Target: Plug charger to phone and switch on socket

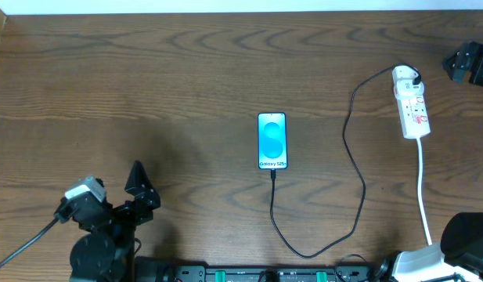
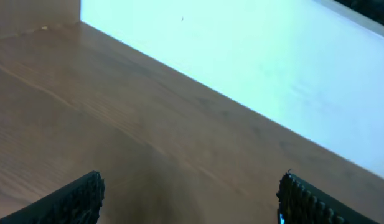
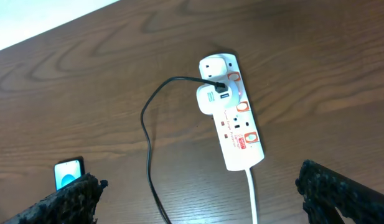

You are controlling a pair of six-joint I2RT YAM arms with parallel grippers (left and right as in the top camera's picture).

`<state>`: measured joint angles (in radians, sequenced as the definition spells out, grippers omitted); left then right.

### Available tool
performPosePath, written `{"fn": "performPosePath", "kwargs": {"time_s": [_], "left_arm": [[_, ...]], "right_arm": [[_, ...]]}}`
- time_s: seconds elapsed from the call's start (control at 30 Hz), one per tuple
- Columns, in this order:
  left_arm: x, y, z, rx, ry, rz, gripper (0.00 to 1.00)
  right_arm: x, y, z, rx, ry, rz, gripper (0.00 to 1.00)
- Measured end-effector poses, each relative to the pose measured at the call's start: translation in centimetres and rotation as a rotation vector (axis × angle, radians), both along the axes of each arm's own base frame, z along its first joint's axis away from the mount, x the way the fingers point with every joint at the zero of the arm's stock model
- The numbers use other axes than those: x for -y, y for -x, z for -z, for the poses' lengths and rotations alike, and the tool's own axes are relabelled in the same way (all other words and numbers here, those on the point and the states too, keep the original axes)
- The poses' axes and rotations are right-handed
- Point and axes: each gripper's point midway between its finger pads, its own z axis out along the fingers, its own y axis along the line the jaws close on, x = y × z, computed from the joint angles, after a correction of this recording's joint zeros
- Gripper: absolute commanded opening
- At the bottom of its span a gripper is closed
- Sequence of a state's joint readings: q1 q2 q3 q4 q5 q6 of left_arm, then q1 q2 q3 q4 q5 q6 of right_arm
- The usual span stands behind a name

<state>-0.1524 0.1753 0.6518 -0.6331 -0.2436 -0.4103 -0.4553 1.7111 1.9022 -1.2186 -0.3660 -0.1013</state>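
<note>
Phone [image 1: 272,141] lies flat mid-table, screen up. The charger [image 1: 355,196] meets its near edge, apparently seated, and loops right to the socket [image 1: 411,106] at the far right. Right gripper [image 3: 198,183], fingers wide apart, faces the socket — likely lined up for the switch. Left gripper [image 2: 192,186], also spread, hangs over bare table [image 1: 147,78] — out of the way.

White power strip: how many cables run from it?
2. From the white power strip, a thin black cable loops from the far end to the blue-screened phone; a white lead runs from the near end towards the front edge.
</note>
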Motion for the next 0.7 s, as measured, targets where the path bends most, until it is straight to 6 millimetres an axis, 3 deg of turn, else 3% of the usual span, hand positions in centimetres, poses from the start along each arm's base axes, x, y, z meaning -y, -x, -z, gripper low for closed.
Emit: {"fn": "performPosePath", "kwargs": {"time_s": [0.43, 0.7], "left_arm": [[-0.2, -0.6, -0.1, 0.208, 0.029, -0.018, 0.89], [-0.1, -1.6, -2.1, 0.35, 0.052, -0.021, 0.89]], "right_arm": [[0.0, 0.0, 0.0, 0.0, 0.0, 0.0, 0.99], [0.0, 0.0, 0.0, 0.0, 0.0, 0.0, 0.99]]}}
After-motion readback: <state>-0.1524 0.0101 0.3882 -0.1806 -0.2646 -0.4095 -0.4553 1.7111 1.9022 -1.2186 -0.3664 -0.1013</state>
